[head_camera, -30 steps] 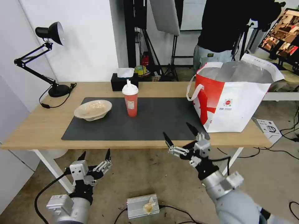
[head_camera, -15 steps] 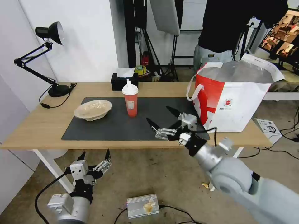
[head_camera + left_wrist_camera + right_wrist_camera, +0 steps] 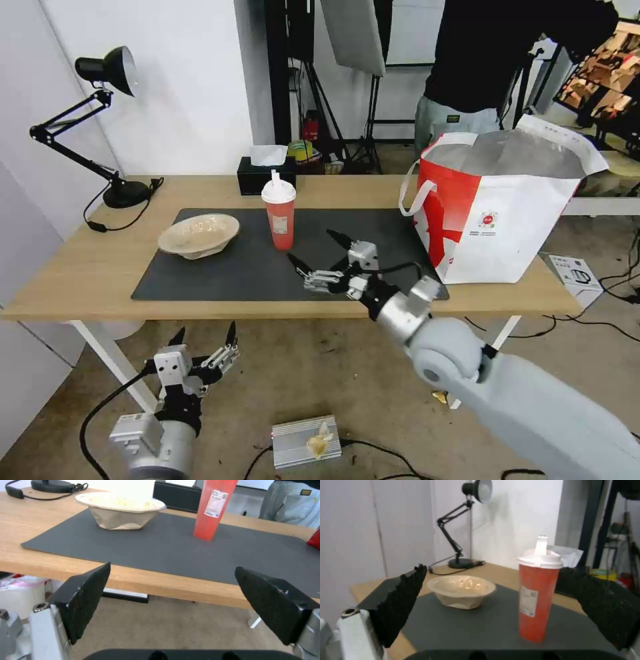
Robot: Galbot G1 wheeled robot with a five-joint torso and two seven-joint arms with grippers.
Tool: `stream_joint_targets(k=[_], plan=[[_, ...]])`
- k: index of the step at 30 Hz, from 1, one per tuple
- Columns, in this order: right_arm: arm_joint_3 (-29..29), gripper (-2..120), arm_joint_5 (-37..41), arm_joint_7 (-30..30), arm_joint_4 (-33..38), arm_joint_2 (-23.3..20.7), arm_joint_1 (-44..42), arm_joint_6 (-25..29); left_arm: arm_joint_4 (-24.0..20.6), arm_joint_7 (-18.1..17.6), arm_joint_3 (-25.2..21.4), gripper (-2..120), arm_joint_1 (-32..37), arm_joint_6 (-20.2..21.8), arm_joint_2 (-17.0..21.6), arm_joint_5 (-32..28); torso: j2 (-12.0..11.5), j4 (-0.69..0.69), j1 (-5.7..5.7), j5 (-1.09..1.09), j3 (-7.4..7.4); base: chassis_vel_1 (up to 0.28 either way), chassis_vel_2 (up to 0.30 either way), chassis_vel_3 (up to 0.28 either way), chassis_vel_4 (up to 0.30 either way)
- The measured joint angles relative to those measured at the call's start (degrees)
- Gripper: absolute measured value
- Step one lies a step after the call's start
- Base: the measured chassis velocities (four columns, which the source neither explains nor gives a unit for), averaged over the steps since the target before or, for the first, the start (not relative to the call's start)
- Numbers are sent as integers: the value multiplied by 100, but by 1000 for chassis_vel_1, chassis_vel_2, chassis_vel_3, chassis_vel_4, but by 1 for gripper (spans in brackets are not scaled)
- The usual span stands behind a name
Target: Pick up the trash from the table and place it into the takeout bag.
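Observation:
A red drink cup (image 3: 280, 215) with white lid and straw stands upright on the dark mat (image 3: 227, 267) of the table (image 3: 87, 273). Left of it sits a beige pulp bowl (image 3: 199, 235). The white-and-red takeout bag (image 3: 497, 207) stands open at the table's right end. My right gripper (image 3: 313, 252) hovers open over the mat, right of the cup and pointing at it; its wrist view has the cup (image 3: 538, 602) and bowl (image 3: 464, 591) between the spread fingers (image 3: 398, 597). My left gripper (image 3: 205, 333) hangs open just in front of the table's front edge, facing the bowl (image 3: 120, 512) and cup (image 3: 211, 510).
A black desk lamp (image 3: 100, 120) stands at the table's back left with its cord on the wood. A black tissue box (image 3: 265, 175) sits behind the cup. A person stands behind the bag. A metal box (image 3: 305, 441) lies on the floor.
My right arm has swung leftward over the mat, nearing the cup. The left arm has barely moved.

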Motion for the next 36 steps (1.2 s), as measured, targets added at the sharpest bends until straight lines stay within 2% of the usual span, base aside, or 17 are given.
stream_joint_targets(k=[7,18,25,29,36], plan=[[-232,100,-406,442,-483,648,352,-256,7,1,-19,100,19,0,15,16,0,0,0,-1,0,0,0,0,0],[-323,100,-735,1076,-882,1170,419,-762,30,-2,-31,100,51,0,30,28,1,-1,0,0,0,0,0,0,0],[-324,100,-850,1286,-1012,1387,431,-871,42,-3,-18,100,58,0,18,81,1,0,0,0,0,0,0,0,0],[-330,100,-995,1637,-1221,1669,456,-1078,45,-3,-24,100,94,0,16,114,1,-1,0,0,0,0,0,0,0],[-279,100,-1000,1887,-1543,2005,624,-1191,46,-5,-21,100,123,0,-19,142,1,0,-1,0,0,0,0,0,0]])
